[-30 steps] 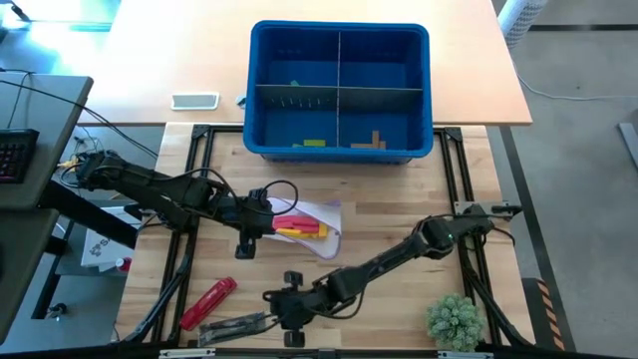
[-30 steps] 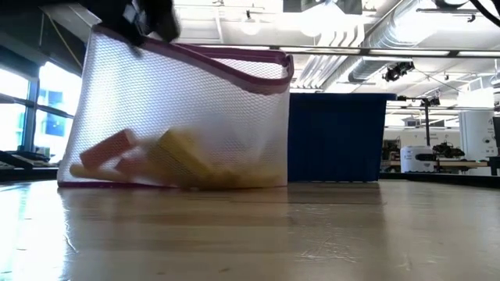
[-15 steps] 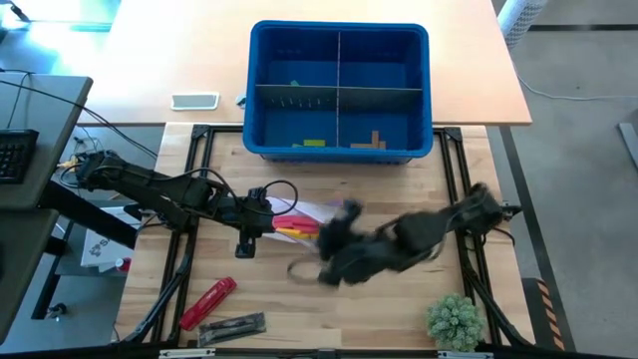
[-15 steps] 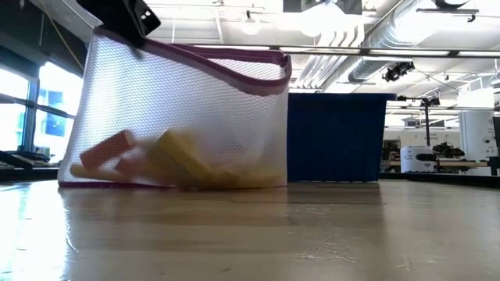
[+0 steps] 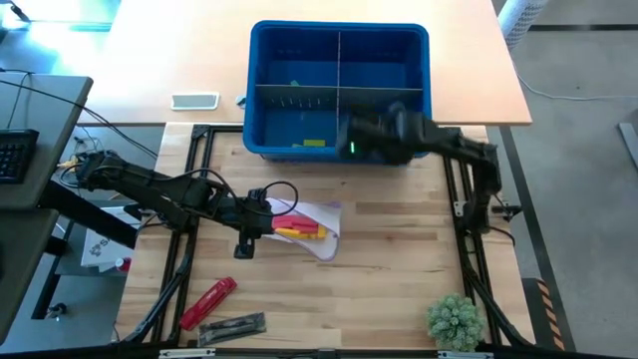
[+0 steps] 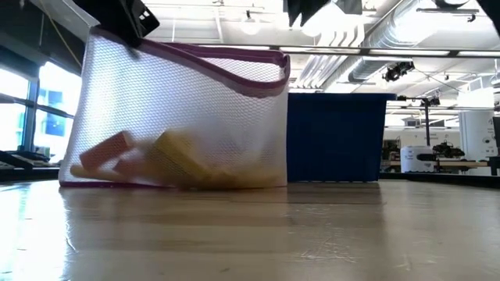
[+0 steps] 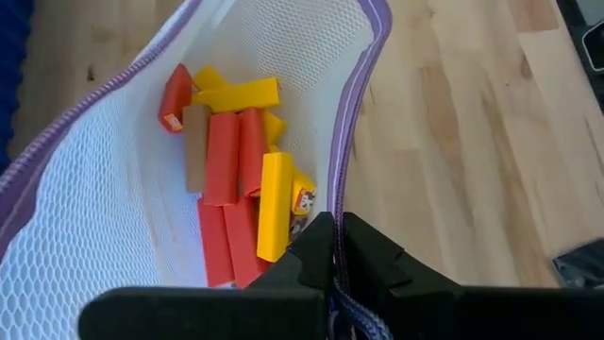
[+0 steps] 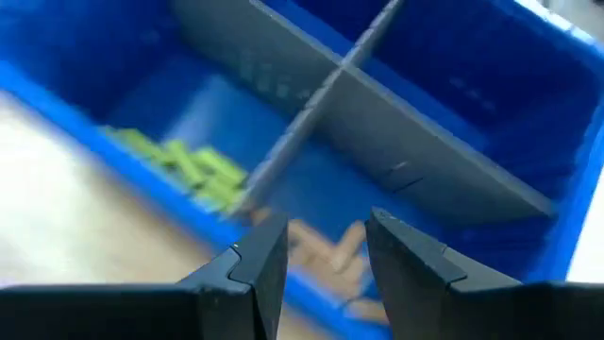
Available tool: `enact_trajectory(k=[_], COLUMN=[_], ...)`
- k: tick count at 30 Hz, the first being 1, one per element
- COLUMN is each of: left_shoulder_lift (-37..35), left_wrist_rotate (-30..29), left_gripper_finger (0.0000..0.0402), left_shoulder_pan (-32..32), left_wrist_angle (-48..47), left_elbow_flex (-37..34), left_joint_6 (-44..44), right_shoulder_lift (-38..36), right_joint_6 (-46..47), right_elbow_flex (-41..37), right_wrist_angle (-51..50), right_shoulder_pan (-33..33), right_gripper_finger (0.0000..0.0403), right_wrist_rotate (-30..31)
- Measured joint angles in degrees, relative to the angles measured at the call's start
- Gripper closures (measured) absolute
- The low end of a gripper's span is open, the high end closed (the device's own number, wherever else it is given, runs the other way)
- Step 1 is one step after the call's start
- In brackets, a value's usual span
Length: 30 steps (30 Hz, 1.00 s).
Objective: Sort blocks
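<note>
Nearest the table's front edge lie a red cylindrical tool (image 5: pixel 208 301) and a dark flat object (image 5: pixel 232 325) beside it, with a small green plant (image 5: pixel 454 321) at the front right corner; no writing on them can be read.

Mid-table, the left gripper (image 7: pixel 332 253) is pinched shut on the purple-trimmed rim of a white mesh bag (image 5: pixel 317 234), its arm stretched low across the table from the left. Inside the bag lie red and yellow blocks (image 7: pixel 247 179) and one tan one; the mesh veils them in the low view, where they show only as pale shapes (image 6: pixel 176 160). One yellow block carries a small printed mark, too small to read.

Farther back, the right gripper (image 8: pixel 323 247) hovers over the near edge of the blue divided bin (image 5: pixel 339 35), its arm bent and reaching in from the right, blurred in the high view. Its fingers stand partly apart with nothing visible between them. Below them, green blocks (image 8: pixel 184 165) lie in the near left compartment and tan blocks (image 8: pixel 330 253) in the near right, partly hidden by the fingers.

Left of the bin, a phone-like slab (image 5: pixel 194 101) rests on the far table.
</note>
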Motion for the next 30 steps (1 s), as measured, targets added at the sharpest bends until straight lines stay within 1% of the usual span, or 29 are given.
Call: enact_trajectory(k=[2, 6, 9, 12, 15, 19, 24, 27, 30], left_shoulder_lift=[0.0, 0.0, 0.0, 0.0, 0.1, 0.1, 0.1, 0.1, 0.1], left_wrist_rotate=[-0.2, -0.5, -1.3, -1.4, -1.4, -0.9, -1.2, -1.8, -1.8], left_gripper_finger=[0.0402, 0.0402, 0.0402, 0.0402, 0.0402, 0.0402, 0.0402, 0.0402, 0.0402], left_shoulder_pan=[0.0, 0.4, 0.4, 0.4, 0.4, 0.4, 0.4, 0.4, 0.4], left_wrist_angle=[-0.8, -4.0, -4.8, -6.4, -6.9, -7.3, -7.4, -7.4, -7.4], left_elbow_flex=[0.0, 0.0, 0.0, 0.0, 0.0, 0.0, 0.0, 0.0, 0.0], left_joint_6=[0.0, -2.3, -3.4, -3.6, -4.4, -4.3, -3.1, -3.5, -3.5], right_shoulder_lift=[0.7, 2.2, 2.2, 2.1, 2.2, 2.1, 2.1, 2.2, 2.2], right_joint_6=[-5.3, -7.4, -8.0, -8.9, -9.5, -4.4, 0.0, 2.7, 3.2], right_elbow_flex=[0.0, 0.0, 0.0, 0.0, -0.8, -3.5, -10.6, -15.5, -19.1], right_wrist_angle=[1.5, 2.8, 3.5, 5.5, 6.3, 7.0, 11.2, 12.9, 13.9], right_shoulder_pan=[-5.6, -15.8, -21.2, -24.5, -25.8, -25.0, -23.0, -24.1, -25.1], right_gripper_finger=[0.0273, 0.0273, 0.0273, 0.0272, 0.0272, 0.0272, 0.0272, 0.0272, 0.0272], right_wrist_rotate=[-2.4, -9.0, -11.9, -16.8, -18.1, -21.4, -23.1, -25.1, -27.3])
